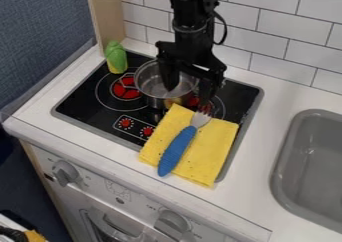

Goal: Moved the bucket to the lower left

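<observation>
The gripper (190, 88) hangs over the right side of a silver metal pot (152, 86), the only bucket-like vessel in the camera view. Its fingers are spread apart, one over the pot's inside and the other by the right rim, near the fork's tines. Whether either finger touches the pot, I cannot tell. The pot stands upright on the black stove top (80, 101), right of the left red burner, its handle pointing left. Part of its back and right rim is hidden behind the gripper.
A yellow cloth (217, 146) lies over the stove's front right, with a blue-handled fork (176, 151) on it. A green and yellow toy vegetable (116, 58) stands at the back left. The grey sink (284, 178) is at right; tiled wall behind.
</observation>
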### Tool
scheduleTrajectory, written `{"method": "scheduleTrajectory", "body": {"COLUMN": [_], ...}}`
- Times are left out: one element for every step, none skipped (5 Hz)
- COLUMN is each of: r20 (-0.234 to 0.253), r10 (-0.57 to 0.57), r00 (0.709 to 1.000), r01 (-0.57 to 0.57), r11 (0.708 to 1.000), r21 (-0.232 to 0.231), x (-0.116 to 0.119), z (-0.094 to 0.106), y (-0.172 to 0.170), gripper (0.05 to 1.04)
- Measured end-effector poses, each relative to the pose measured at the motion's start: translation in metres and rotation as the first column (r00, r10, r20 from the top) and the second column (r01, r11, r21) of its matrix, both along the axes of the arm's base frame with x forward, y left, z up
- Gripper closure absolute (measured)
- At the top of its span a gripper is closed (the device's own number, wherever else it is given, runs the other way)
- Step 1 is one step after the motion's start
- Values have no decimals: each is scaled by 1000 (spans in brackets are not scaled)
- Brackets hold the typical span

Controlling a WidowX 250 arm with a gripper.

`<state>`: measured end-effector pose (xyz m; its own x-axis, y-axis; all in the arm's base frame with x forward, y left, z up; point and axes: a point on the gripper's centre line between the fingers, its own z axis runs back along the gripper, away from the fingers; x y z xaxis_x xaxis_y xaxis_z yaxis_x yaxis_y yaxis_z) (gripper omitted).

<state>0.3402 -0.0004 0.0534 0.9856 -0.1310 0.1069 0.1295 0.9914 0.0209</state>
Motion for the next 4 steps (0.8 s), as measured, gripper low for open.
{"method": "scheduleTrajectory", "body": {"r20": [-27, -56, -56, -56], "r10": [0, 18, 16, 10], "r00": [1000, 998, 998, 998], "r01": [0, -16, -14, -8], "r11": [1000, 999, 999, 1000], "r21": [19, 29, 28, 29], "x": [8, 13, 17, 17], "z": [-12, -27, -29, -29], "y": [3, 6, 8, 8], "gripper": [83, 131, 409, 711]}}
